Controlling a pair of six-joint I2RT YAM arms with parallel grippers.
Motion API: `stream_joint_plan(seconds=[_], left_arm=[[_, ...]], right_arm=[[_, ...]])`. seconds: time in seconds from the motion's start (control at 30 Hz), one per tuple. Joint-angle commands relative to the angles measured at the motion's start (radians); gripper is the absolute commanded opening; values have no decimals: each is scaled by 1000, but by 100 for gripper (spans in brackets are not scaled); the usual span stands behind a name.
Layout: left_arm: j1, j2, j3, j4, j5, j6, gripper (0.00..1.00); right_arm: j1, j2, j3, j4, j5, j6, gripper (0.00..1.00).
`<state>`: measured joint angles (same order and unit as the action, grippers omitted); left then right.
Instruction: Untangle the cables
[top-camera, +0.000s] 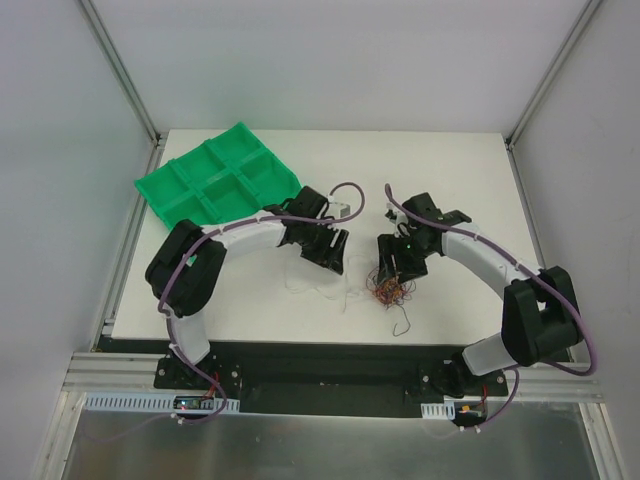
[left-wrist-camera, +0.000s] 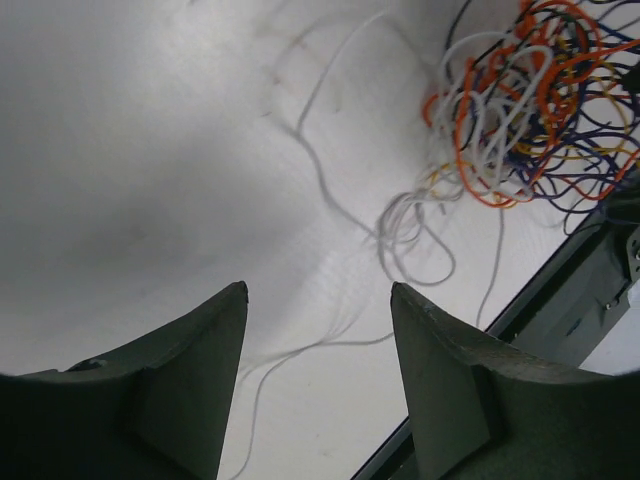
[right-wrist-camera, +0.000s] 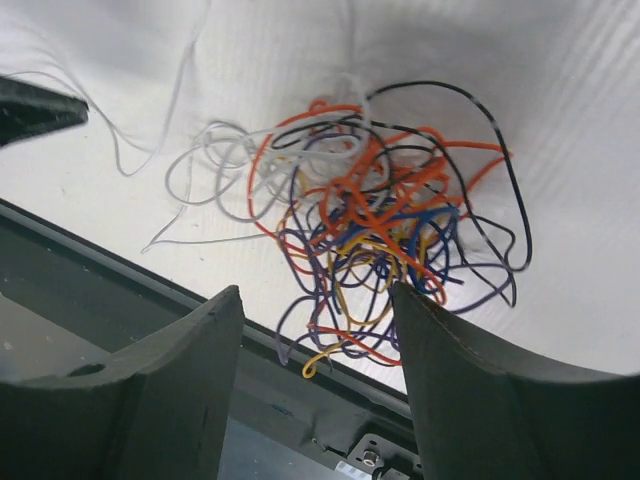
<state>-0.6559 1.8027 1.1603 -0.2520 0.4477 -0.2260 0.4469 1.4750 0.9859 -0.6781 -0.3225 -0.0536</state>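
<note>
**Fig. Both grippers parted and empty at the cable clump**

All places are given from the cable clump (top-camera: 390, 290), read left to right.

- **Green tray** (top-camera: 190, 155): well to the left of the clump and farther back on the table (top-camera: 450, 170). No wire shows in the compartments that can be seen. The left arm (top-camera: 245, 235) hides the tray's near right corner.
- **Left gripper** (left-wrist-camera: 318, 290): just left of the clump, jaws parted, nothing between them.
- **White strands** (left-wrist-camera: 400, 220): these trail loosely out of the clump's left side and pass beneath the left gripper.
- **The clump itself** (right-wrist-camera: 370, 230): orange, white, black, purple and yellow wires knotted together close to the table's front edge.
- **Right gripper** (right-wrist-camera: 318, 290): hovers over the clump, jaws likewise apart and empty.

The step in hand appears to be choosing a strand to free. It would be done best with the left gripper closing on one white strand well clear of the knot. The right gripper would hold the clump's body down. The draw should go slowly leftward, or the whole clump may slide along or slip off the front edge.
</note>
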Motion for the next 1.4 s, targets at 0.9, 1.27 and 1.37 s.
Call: stream_joint_plan(seconds=[0.9, 1.27, 1.37], left_arm=[[-183, 187, 184, -314, 4, 48, 25], [-183, 41, 186, -313, -233, 56, 0], [-179, 14, 222, -313, -182, 62, 24]], right_arm=[[-37, 87, -47, 34, -21, 51, 63], [-33, 90, -41, 45, 11, 69, 36], [-33, 91, -44, 51, -10, 64, 34]])
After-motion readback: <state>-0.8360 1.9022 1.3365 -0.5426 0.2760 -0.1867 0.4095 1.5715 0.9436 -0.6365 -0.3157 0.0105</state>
